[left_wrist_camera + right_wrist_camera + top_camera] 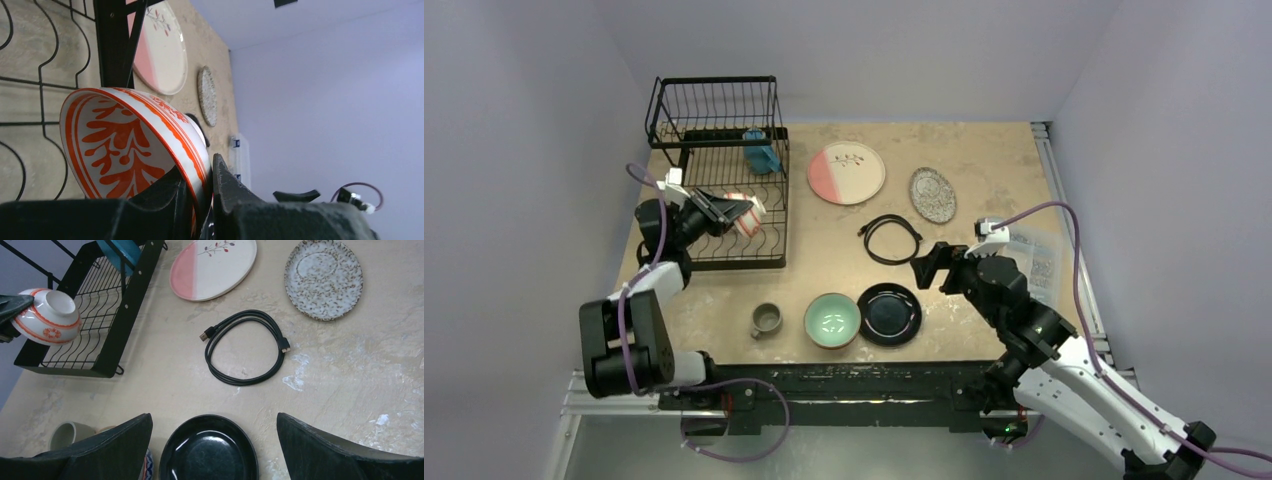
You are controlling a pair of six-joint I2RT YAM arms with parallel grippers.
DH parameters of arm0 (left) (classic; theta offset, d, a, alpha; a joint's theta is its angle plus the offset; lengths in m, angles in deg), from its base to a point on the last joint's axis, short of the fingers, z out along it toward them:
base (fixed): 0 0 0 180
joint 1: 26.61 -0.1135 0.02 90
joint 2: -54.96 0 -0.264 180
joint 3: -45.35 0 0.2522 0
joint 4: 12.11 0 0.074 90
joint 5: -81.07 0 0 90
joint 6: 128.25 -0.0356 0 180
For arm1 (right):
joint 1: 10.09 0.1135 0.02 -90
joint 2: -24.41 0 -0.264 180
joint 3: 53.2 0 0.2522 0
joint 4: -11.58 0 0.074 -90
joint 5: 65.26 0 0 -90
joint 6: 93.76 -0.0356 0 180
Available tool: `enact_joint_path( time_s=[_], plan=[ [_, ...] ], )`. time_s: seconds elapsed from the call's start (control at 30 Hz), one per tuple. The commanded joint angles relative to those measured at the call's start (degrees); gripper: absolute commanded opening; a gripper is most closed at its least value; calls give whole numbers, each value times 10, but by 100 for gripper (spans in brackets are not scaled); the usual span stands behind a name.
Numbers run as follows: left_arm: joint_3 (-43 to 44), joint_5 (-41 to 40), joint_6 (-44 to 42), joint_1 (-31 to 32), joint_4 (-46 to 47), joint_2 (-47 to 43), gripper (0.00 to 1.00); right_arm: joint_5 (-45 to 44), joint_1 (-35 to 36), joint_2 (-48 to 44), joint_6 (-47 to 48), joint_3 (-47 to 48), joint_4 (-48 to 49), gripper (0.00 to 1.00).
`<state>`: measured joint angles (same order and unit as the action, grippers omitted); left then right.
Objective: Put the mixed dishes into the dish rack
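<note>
My left gripper [729,212] is shut on the rim of the red-patterned bowl [747,214], holding it tilted over the lower tray of the black wire dish rack [714,120]. The left wrist view shows one finger inside and one outside the bowl [125,145]. The blue-handled mug [761,155] sits in the rack. My right gripper [927,266] is open and empty above the black plate [210,452]. The mint-green bowl [832,320] and grey cup [766,320] stand left of the black plate [890,313]. The pink-and-white plate [846,172] and speckled plate [932,194] lie at the back.
A black coiled cable [892,239] lies mid-table between the plates, also in the right wrist view [245,347]. A clear plastic box [1036,262] sits by the right edge next to the right arm. Walls close the table on three sides.
</note>
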<state>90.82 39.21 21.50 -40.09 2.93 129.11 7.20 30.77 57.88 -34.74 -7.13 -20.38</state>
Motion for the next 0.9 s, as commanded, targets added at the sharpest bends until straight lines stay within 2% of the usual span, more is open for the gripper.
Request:
enact_joint_path(
  time_s=[0.0,0.07,0.1,0.2,0.33,0.53,0.87],
  plan=[
    [-13,18,196,-7,402,99,0,-20,1,7,4,3,21,96],
    [-16,0,269,-10,522,175,0,-22,1,10,2,4,19,96],
    [-10,-3,281,-12,528,204,0,-23,1,10,1,4,18,96],
    [-2,-16,262,-11,529,230,0,-22,0,5,0,2,19,96],
    [24,-18,233,-11,527,212,0,-25,1,1,1,-4,26,96],
    [46,-33,247,-8,529,264,0,-27,1,19,4,0,27,96],
    [125,-36,267,34,528,338,0,-30,0,18,6,-3,34,96]
  ],
)
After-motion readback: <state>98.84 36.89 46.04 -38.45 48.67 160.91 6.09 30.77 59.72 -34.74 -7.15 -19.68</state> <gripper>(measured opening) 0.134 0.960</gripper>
